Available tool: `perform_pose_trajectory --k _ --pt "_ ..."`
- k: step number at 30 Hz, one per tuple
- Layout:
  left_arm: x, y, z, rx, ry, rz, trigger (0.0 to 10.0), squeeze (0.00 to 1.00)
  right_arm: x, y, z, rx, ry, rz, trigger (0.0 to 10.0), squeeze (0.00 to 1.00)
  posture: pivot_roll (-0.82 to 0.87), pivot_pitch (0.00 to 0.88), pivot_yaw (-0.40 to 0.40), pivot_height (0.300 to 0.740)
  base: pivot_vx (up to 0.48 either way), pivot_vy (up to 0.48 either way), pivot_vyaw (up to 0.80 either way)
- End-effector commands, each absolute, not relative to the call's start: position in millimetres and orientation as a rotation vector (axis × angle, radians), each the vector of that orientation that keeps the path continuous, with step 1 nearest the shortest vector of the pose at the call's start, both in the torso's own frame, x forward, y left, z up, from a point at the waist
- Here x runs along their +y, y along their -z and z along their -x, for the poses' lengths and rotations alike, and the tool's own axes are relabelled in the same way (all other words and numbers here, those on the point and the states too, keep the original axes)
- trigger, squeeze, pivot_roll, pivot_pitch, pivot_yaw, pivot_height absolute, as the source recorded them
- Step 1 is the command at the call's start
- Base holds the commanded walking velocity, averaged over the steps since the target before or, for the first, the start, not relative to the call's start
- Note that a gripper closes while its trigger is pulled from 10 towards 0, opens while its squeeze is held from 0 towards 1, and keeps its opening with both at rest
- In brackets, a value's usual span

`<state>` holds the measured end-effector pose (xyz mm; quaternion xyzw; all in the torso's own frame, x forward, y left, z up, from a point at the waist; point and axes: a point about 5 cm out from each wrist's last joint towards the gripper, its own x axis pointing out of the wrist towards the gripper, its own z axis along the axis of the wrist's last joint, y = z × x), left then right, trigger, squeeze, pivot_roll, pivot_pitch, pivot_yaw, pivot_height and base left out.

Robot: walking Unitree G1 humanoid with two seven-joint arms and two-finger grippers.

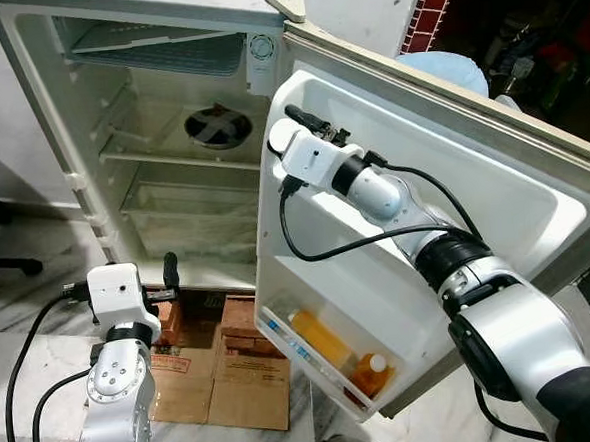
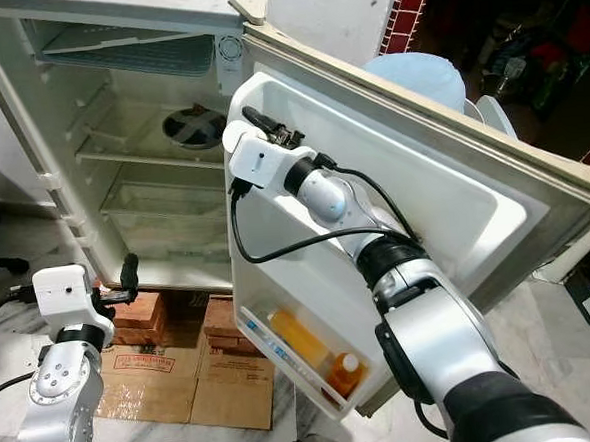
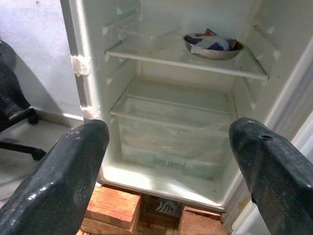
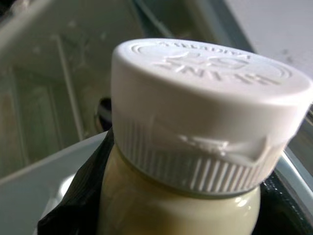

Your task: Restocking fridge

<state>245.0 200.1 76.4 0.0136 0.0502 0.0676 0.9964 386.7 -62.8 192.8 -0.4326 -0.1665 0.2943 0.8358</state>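
The fridge (image 1: pixel 170 138) stands open at the far left of the scene, its white cabinet showing a wire shelf at the top, a clear shelf in the middle and a clear crisper drawer (image 3: pixel 171 132) at the bottom. Its door (image 1: pixel 455 221) swings out to the right, with a moulded upper recess and a lower door shelf (image 1: pixel 314 365) near the floor. Flattened cardboard boxes (image 1: pixel 219 376) lie on the floor under and in front of the cabinet. The right arm reaches up and leftward across the inner face of the door, and the right end effector (image 1: pixel 309 122) sits at the upper recess, close to the cabinet edge; its black fingers (image 4: pixel 73 205) are pinched around a bottle (image 4: pixel 195 147) of pale cream liquid with a white ribbed screw cap, the bottle held on its side at the door's top compartment. The left arm is low at the near left, and the left end effector (image 3: pixel 171 161) hovers in front of the lower cabinet with its two fingers spread wide apart and gripping nothing, pointed at the crisper drawer. On the middle shelf rests a metal bowl (image 3: pixel 212 45) holding some wrapped items. In the lower door shelf lie an orange juice bottle (image 1: pixel 320 340) and, to its right, a smaller orange bottle with a white cap (image 1: pixel 372 372)
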Motion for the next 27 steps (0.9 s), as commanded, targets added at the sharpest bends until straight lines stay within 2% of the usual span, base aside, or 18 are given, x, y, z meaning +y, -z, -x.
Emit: perform_pose_trajectory --k 1,5,16,18,22,24,25,27 --pt "194 -75 -247 0.115 -0.108 -0.019 10.0 0.0 -85 -182 -393 -0.209 -0.598 0.99 10.0 0.0 0.13 0.0 -0.124 0.716 0.0 0.0 0.0" --pt "193 -74 -247 0.119 -0.106 -0.014 10.0 0.0 -93 -182 -396 -0.156 -0.617 1.074 10.0 0.0 0.13 0.0 -0.127 0.716 0.0 0.0 0.0" --pt "190 -72 -249 0.129 -0.106 0.002 10.0 0.0 -130 -194 -403 -0.158 -0.455 1.026 10.0 0.0 0.12 0.0 -0.132 0.716 0.0 0.0 0.0" --pt "190 -72 -249 0.13 -0.11 0.005 10.0 0.0 -140 -201 -404 -0.209 -0.345 0.932 10.0 0.0 0.12 0.0 -0.134 0.716 0.0 0.0 0.0" --pt "192 -72 -249 0.13 -0.122 -0.001 10.0 0.0 -143 -203 -404 -0.223 -0.285 0.856 10.0 0.0 0.12 0.0 -0.132 0.716 0.0 0.0 0.0" --pt "195 -73 -248 0.128 -0.145 -0.01 10.0 0.0 -146 -207 -406 -0.227 -0.176 0.656 10.0 0.0 0.12 0.0 -0.13 0.716 0.0 0.0 0.0" --pt "197 -73 -248 0.124 -0.156 -0.017 10.0 0.0 -147 -206 -407 -0.207 -0.113 0.501 10.0 0.0 0.12 0.0 -0.128 0.716 0.0 0.0 0.0" --pt "198 -73 -248 0.126 -0.155 -0.019 10.0 0.0 -145 -200 -407 -0.171 -0.08 0.455 10.0 0.0 0.12 0.0 -0.125 0.716 0.0 0.0 0.0"
